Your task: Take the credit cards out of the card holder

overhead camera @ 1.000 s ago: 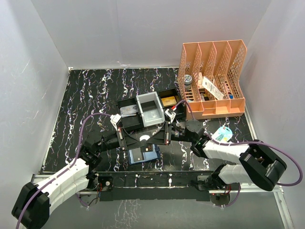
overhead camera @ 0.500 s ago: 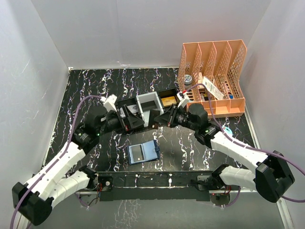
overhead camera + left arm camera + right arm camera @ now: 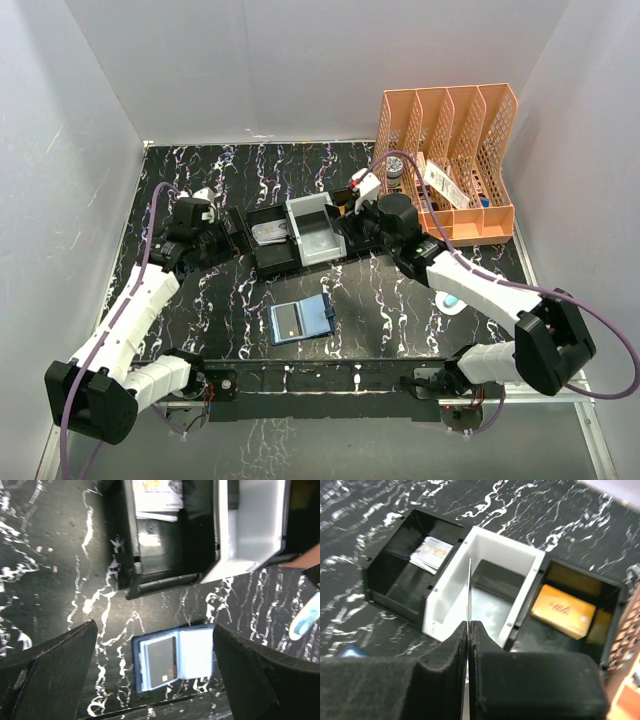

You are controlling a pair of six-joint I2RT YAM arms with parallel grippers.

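The card holder (image 3: pixel 300 321) lies open on the black marbled table, with a grey credit card (image 3: pixel 161 662) showing in its left half (image 3: pixel 175 661). My left gripper (image 3: pixel 230 241) hangs open and holds nothing, left of the compartment tray; in its wrist view its gripper (image 3: pixel 154 630) frames the holder from well above. My right gripper (image 3: pixel 342 222) is shut on a thin credit card (image 3: pixel 469 587), seen edge-on over the tray's white compartment (image 3: pixel 485 597). More cards (image 3: pixel 433 553) lie in the tray's left black compartment.
The black-and-white tray (image 3: pixel 268 262) stands mid-table, with a tan-gold block (image 3: pixel 563 611) in its right compartment. An orange file rack (image 3: pixel 445 165) with small items fills the back right. A blue-and-white item (image 3: pixel 451 300) lies under the right arm. White walls enclose the table.
Both arms have moved apart. The left gripper has opened and drawn back left. The right gripper has carried its card over the white compartment.
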